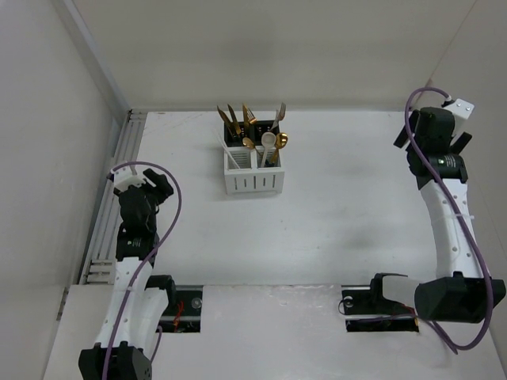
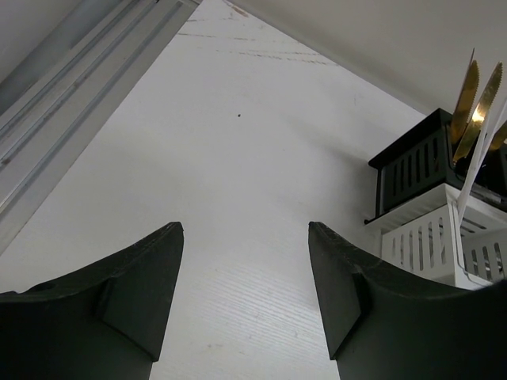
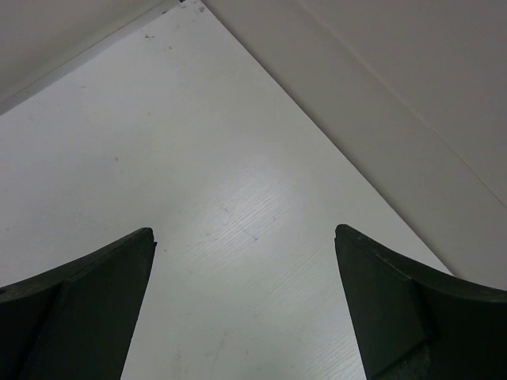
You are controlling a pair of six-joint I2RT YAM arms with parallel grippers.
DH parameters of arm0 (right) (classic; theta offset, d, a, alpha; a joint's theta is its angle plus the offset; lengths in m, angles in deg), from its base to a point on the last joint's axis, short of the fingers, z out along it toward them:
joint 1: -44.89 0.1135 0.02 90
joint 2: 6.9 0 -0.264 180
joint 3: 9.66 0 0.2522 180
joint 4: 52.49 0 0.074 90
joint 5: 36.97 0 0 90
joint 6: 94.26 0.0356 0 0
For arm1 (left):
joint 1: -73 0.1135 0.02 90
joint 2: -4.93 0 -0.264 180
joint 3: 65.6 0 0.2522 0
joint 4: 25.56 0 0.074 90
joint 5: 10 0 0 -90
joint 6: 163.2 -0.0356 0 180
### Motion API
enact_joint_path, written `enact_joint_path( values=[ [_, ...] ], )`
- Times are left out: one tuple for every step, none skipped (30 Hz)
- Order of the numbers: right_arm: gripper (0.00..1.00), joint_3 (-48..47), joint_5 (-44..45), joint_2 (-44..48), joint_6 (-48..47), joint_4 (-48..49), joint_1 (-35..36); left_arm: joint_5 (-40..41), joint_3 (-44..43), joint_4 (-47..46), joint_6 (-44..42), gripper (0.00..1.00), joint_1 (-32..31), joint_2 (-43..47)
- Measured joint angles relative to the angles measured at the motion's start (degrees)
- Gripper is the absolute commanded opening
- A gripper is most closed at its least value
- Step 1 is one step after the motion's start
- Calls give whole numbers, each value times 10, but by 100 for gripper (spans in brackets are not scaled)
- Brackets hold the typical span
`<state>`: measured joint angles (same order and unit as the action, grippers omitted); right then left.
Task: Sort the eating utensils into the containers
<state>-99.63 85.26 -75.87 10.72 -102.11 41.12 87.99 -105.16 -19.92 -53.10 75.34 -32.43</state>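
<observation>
The white holder [image 1: 253, 176] stands at the table's far middle, with the black holder [image 1: 252, 131] right behind it, touching. Several gold utensils [image 1: 247, 125] and one cream spoon [image 1: 270, 142] stand upright in them. In the left wrist view the black holder [image 2: 416, 162] sits behind the white holder [image 2: 432, 241] at the right edge, with gold utensil heads [image 2: 475, 99] above. My left gripper [image 2: 245, 229] is open and empty, well left of the holders [image 1: 162, 186]. My right gripper [image 3: 245, 233] is open and empty over bare table at the far right [image 1: 432, 138].
A white wall encloses the table at the back and both sides. A ridged metal rail [image 1: 119, 182] runs along the left edge; it also shows in the left wrist view [image 2: 71, 103]. Both arm bases sit at the near edge.
</observation>
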Motion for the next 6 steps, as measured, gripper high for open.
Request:
enact_joint_path(
  values=[
    [100, 0, 0, 1, 0, 0, 0, 0, 0, 0, 0, 61, 0, 0],
    [100, 1, 0, 3, 0, 0, 0, -2, 0, 1, 0, 61, 0, 0],
    [100, 2, 0, 5, 0, 1, 0, -2, 0, 2, 1, 61, 0, 0],
    [100, 3, 0, 7, 0, 1, 0, -3, 0, 3, 1, 61, 0, 1],
    [100, 3, -1, 8, -3, 1, 0, -3, 0, 3, 2, 61, 0, 1],
    [100, 3, -3, 8, -5, 2, 0, -4, 0, 2, 3, 61, 0, 2]
  ],
)
